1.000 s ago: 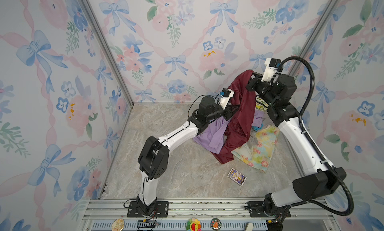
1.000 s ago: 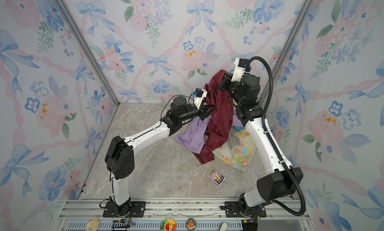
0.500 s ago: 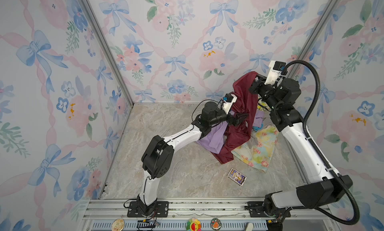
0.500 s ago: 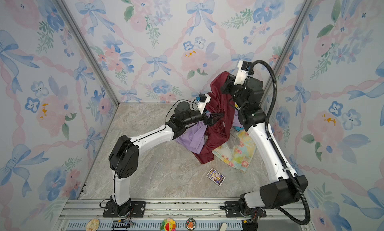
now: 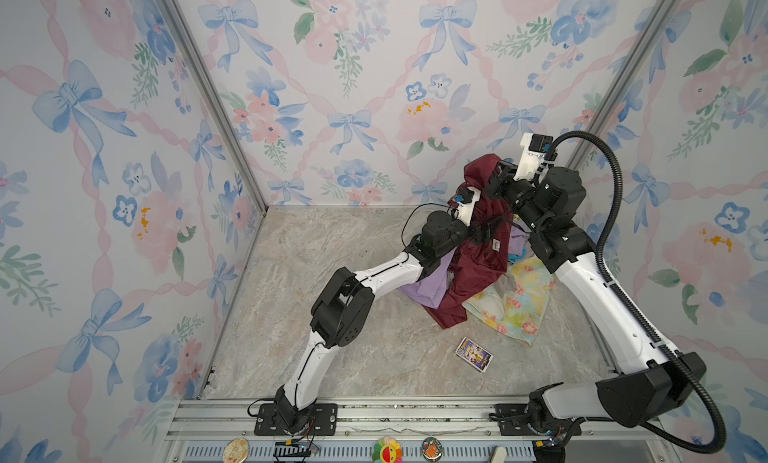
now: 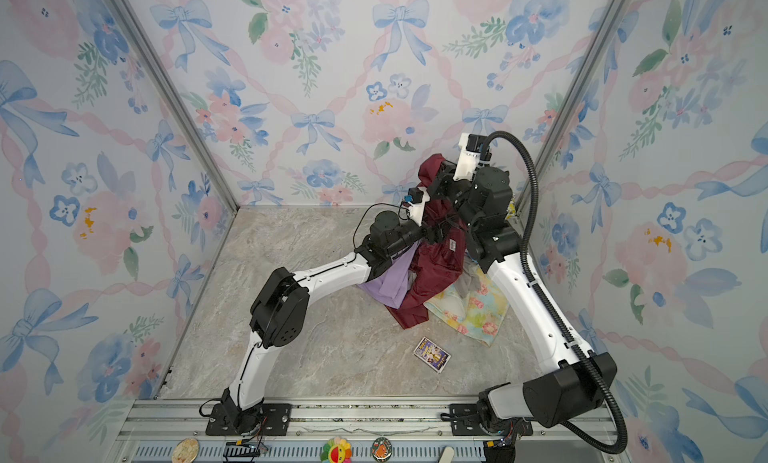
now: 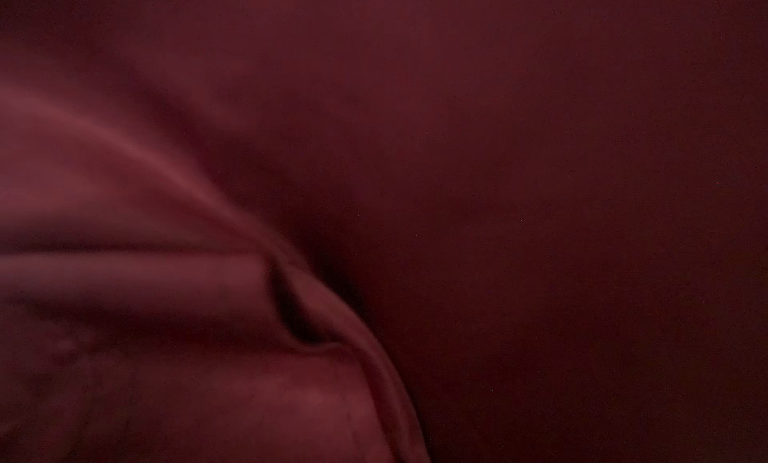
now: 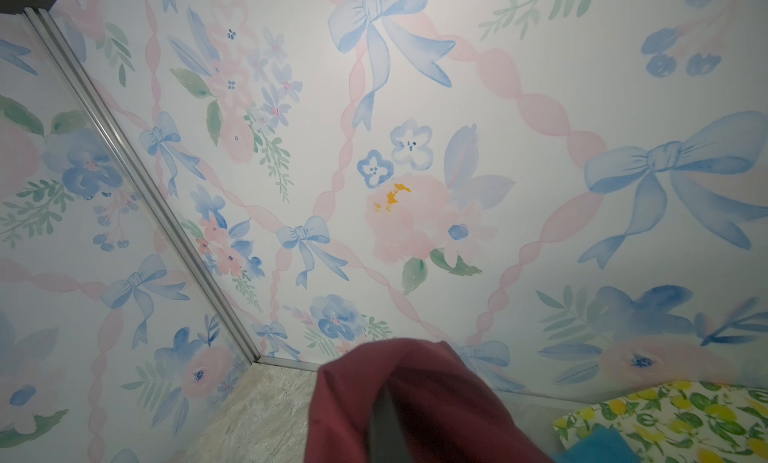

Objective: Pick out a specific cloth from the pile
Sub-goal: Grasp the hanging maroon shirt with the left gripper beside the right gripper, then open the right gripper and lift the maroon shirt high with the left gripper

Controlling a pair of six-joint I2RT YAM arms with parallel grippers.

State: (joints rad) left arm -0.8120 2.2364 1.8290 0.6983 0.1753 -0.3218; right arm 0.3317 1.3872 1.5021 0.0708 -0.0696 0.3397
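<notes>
The maroon cloth (image 5: 478,269) is held aloft by the closed right end effector (image 5: 488,176); the left end effector (image 5: 492,231) is open; the lavender cloth (image 5: 428,286) could be dragged along by trailing folds.

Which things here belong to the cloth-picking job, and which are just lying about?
Job: maroon cloth, its top end lifted; pile it hangs over.
Lying about: picture card; flower badge; pale round badge; dark round badge.

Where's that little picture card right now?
In both top views the card lies on the floor, right of centre, apart from the maroon cloth and floral cloth behind it.
</notes>
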